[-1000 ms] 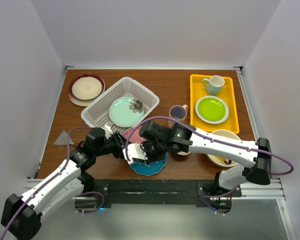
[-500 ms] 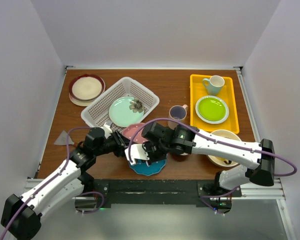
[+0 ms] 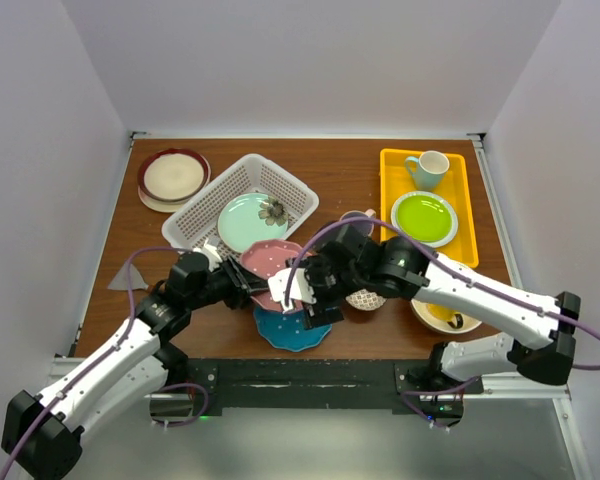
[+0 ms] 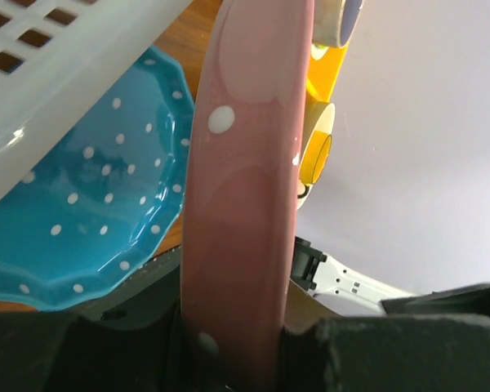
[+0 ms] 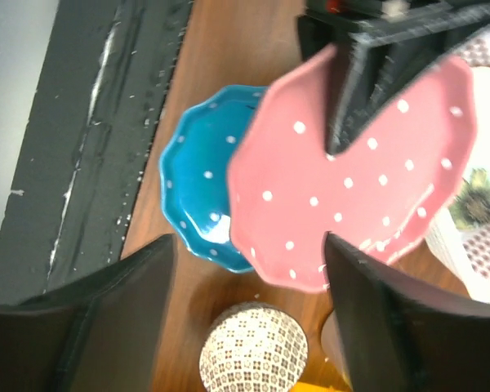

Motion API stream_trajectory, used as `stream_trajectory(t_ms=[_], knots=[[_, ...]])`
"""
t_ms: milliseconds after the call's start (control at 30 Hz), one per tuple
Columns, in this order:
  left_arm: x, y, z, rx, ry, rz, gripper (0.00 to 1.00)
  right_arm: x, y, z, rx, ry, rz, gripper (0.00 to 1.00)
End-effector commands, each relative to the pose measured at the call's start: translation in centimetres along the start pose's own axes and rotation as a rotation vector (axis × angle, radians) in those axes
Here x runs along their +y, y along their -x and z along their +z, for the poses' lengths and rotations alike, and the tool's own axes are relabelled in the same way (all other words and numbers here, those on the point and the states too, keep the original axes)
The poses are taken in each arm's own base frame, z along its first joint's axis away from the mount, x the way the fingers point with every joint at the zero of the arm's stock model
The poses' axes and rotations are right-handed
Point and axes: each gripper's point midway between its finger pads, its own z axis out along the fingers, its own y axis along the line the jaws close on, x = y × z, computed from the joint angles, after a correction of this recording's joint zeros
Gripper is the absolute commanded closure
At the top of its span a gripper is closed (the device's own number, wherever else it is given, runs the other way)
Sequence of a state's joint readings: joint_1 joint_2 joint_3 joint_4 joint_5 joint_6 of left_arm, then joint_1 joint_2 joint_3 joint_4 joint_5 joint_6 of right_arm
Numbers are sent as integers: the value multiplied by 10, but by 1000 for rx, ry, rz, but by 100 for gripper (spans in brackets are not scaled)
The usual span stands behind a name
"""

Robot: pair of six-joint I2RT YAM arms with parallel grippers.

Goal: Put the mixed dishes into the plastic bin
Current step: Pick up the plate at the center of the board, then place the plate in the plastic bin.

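Holding a pink, white-dotted, scallop-rimmed ceramic plate (image 3: 272, 262) up off the brown wooden table (image 3: 330, 170), pinched at its seven-o'clock edge by the left gripper (image 3: 250, 288). Fingers clamped tight on the rim, shown edge-on and close in the left wrist view. Hanging just beside the near wall of the white lattice-sided plastic bin (image 3: 192, 218), at about five o'clock of it. Also hanging above a blue, white-dotted scalloped plate (image 3: 295, 330) that lies flat on the table at six o'clock. Faced from three o'clock by the right gripper (image 3: 304, 298), spread wide and carrying nothing; apparently not touching the pink plate, though hard to be sure from above. Judged stiff and unbending, glazed and so slick under the pads. Heavy enough to lever hard against a bite at one edge. Brittle too: likely to chip or crack if dropped onto the blue plate or knocked against the bin's flared rim. Best taken well in over the rim rather than at the very lip, with pads flat on the upper and under faces. Worth keeping any tilt gentle and the travel toward eleven o'clock slow, rising clear of the bin wall before lowering. To be set down softly inside, beside or upon a pale green round plate with a dark flower print (image 3: 248, 222) already lying there, given how easily glazed crockery chips against its own kind.
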State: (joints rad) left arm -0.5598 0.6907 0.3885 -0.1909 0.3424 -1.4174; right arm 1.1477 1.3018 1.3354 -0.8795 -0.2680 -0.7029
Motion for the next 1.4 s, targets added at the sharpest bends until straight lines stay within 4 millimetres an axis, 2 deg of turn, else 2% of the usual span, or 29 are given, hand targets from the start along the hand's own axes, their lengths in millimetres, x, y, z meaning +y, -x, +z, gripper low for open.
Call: stream_trajectory(t_ms=[0, 100, 267, 500, 700, 867, 900, 1133, 1367], knots=[[-102, 14, -22, -82, -305, 152, 100, -13, 16, -35, -109, -44, 13, 18], [-115, 19, -23, -107, -331, 177, 100, -25, 5, -52, -128, -101, 64, 13], [-136, 34, -27, -179, -350, 238, 100, -39, -7, -74, -163, -207, 139, 10], [-150, 65, -34, -298, -345, 310, 100, -62, -28, -92, -173, -366, 272, 6], [-145, 82, -33, -334, -310, 363, 100, -70, -47, -101, -166, -456, 342, 4], [-148, 94, -39, -373, -297, 406, 100, -78, -53, -109, -166, -513, 367, 2], [-143, 96, -39, -377, -269, 409, 100, -79, -54, -107, -163, -514, 371, 2], [-158, 106, -51, -430, -271, 423, 100, -85, -64, -110, -167, -572, 410, 2], [-163, 119, -56, -476, -233, 470, 100, -91, -73, -108, -170, -610, 454, 2]])
